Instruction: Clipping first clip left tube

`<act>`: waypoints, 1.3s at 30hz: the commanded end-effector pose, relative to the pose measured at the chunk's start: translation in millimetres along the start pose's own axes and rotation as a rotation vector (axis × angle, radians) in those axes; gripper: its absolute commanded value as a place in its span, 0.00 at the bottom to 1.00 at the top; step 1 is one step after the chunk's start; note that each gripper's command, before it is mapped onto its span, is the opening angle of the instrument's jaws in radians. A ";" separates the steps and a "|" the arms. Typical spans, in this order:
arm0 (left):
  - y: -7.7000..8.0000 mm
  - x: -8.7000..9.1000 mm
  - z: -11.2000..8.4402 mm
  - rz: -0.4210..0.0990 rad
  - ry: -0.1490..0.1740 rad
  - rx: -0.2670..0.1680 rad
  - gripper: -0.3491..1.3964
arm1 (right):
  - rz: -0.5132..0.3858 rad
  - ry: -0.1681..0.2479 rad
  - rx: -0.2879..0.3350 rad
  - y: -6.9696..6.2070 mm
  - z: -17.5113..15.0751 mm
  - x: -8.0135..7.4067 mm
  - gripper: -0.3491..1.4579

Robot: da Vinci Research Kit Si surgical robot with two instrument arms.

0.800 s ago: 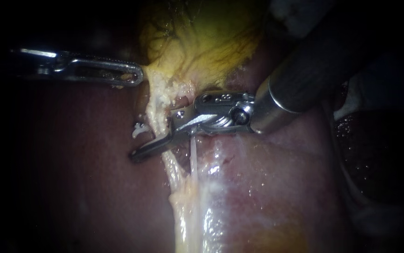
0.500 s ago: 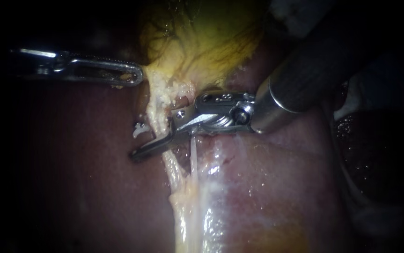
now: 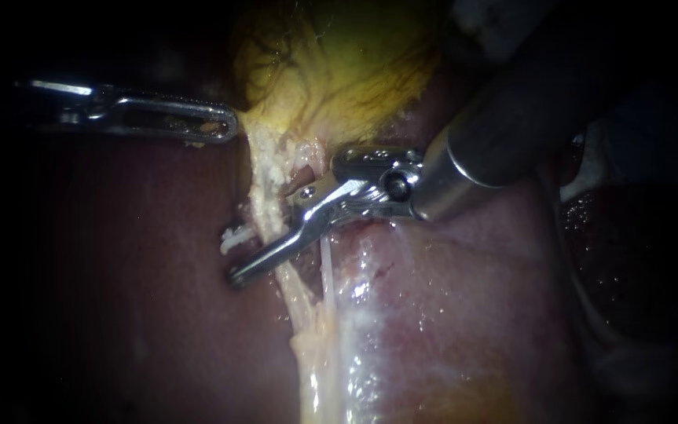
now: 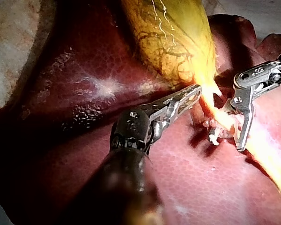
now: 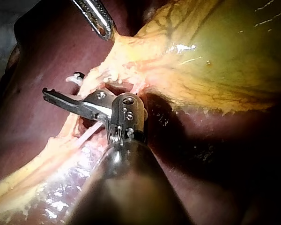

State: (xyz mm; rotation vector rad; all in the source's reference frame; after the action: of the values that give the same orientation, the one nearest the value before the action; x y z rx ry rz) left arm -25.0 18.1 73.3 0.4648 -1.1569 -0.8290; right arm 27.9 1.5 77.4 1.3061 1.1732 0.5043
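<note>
The yellow gallbladder (image 3: 339, 71) narrows into a pale, ragged left tube (image 3: 266, 200) that runs down over the liver (image 3: 448, 314). My right instrument (image 3: 231, 255) straddles this tube with open jaws. One jaw crosses in front of the tube, and the other, behind it, shows a white clip (image 3: 232, 235). The left wrist view shows the same right instrument (image 4: 227, 143) with the tube in the gap. A thinner right tube (image 3: 325, 267) lies just beside it. My left instrument (image 3: 229, 126) is shut on the gallbladder's lower edge.
Dark red liver surrounds the tubes on both sides. The right instrument's thick shaft (image 3: 511, 118) covers the upper right. Wet, shiny tissue (image 3: 362, 283) lies right of the tubes, and a dark lobe (image 3: 629, 251) sits at the far right.
The right instrument has tilted: its wrist rose a little and both jaw tips swung lower along the left tube. The left instrument has held still.
</note>
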 end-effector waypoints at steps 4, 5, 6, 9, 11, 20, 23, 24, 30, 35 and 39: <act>0.0 -0.1 0.0 0.000 0.000 0.000 0.00 | 0.060 0.024 0.083 0.4 0.6 -0.3 0.49; 0.0 -0.1 0.0 0.000 0.000 0.000 0.00 | 0.070 0.027 0.080 0.4 0.6 -0.4 0.49; 0.0 -0.1 0.0 0.000 0.000 0.001 0.00 | 0.081 0.031 0.077 0.4 0.7 -0.5 0.49; 0.0 -0.1 -0.1 0.000 0.000 0.001 0.00 | 0.098 0.029 0.077 -0.1 0.8 -1.1 0.49; 0.0 -0.1 -0.1 0.000 0.000 0.001 0.00 | 0.102 0.014 0.085 -0.6 0.8 -1.7 0.49; 0.0 -0.1 -0.1 0.000 0.000 0.001 0.00 | 0.119 -0.045 0.114 -1.5 0.5 -4.5 0.49; 0.1 -0.1 -0.2 -0.001 0.000 0.001 0.00 | 0.116 -0.051 0.117 -1.6 0.2 -5.4 0.49; 0.1 -0.1 -0.2 -0.001 0.000 0.001 0.00 | 0.115 -0.055 0.120 -1.7 0.2 -5.7 0.49; 0.1 -0.1 -0.2 -0.001 0.000 0.001 0.00 | 0.111 -0.068 0.129 -2.3 0.0 -7.0 0.48; 0.1 -0.1 -0.2 -0.001 0.000 0.001 0.00 | 0.114 -0.076 0.135 -2.8 0.2 -7.7 0.47; 0.1 -0.1 -0.2 -0.001 0.000 0.001 0.00 | 0.082 -0.081 0.147 -2.9 0.5 -8.5 0.45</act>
State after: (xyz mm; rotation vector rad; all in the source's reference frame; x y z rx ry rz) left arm -24.9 18.2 73.3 0.4665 -1.1571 -0.8285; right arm 24.2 -6.7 77.9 1.4885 1.1151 0.4195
